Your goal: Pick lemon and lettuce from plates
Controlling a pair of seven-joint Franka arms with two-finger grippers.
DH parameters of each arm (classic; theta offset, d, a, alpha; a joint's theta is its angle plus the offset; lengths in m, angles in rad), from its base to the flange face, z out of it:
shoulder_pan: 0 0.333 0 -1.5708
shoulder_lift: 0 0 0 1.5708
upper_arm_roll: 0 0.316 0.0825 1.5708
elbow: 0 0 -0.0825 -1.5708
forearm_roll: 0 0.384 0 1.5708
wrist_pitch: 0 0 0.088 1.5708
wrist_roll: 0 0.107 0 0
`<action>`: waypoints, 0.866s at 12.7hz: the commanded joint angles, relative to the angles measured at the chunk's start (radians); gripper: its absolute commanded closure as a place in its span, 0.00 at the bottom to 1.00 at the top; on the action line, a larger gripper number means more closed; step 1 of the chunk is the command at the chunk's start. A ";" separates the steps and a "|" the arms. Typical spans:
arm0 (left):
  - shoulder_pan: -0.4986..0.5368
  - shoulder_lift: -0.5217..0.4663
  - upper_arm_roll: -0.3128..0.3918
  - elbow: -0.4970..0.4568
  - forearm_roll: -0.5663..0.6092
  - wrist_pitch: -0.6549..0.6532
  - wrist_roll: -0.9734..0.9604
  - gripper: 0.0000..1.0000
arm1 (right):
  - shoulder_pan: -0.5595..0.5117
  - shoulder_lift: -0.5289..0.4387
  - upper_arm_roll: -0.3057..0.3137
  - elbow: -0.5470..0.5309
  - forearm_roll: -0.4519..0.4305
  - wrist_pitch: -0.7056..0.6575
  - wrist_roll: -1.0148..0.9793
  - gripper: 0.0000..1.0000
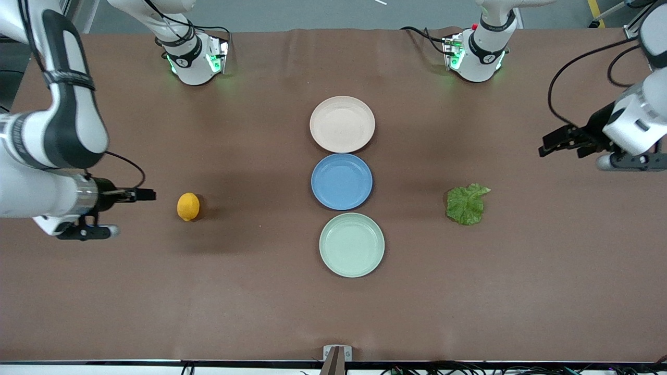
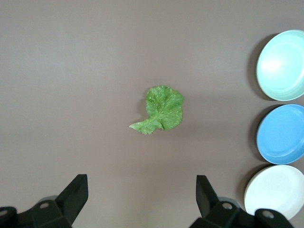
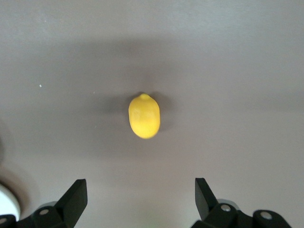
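Note:
The lemon [image 1: 188, 206] lies on the bare brown table toward the right arm's end, on no plate; it also shows in the right wrist view [image 3: 144, 116]. The lettuce [image 1: 466, 204] lies flat on the table toward the left arm's end, on no plate; it also shows in the left wrist view [image 2: 162, 110]. The beige-pink plate [image 1: 342, 124] and the mint green plate [image 1: 351, 245] are both empty. My right gripper [image 1: 146, 195] is open and empty high above the table near the lemon, its jaws wide apart [image 3: 140, 185]. My left gripper [image 1: 550, 144] is open and empty above the table near the lettuce [image 2: 142, 183].
An empty blue plate [image 1: 341, 181] sits between the two task plates in a row down the table's middle. The three plates also show in the left wrist view: mint [image 2: 282, 64], blue [image 2: 282, 133], beige-pink [image 2: 275, 190]. The arm bases stand at the table's back edge.

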 commanded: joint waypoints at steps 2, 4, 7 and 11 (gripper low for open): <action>0.002 0.024 0.000 0.158 0.022 -0.102 0.003 0.00 | -0.044 0.013 0.010 0.202 -0.015 -0.125 -0.012 0.00; 0.000 0.022 0.000 0.195 0.057 -0.116 0.004 0.00 | -0.053 0.014 0.008 0.246 -0.015 -0.127 -0.012 0.00; -0.009 0.022 -0.002 0.221 0.113 -0.120 0.010 0.00 | -0.073 0.007 0.011 0.240 0.004 -0.130 -0.007 0.00; -0.034 0.022 0.026 0.217 0.111 -0.122 0.010 0.00 | -0.071 -0.057 0.010 0.193 -0.018 -0.166 -0.007 0.00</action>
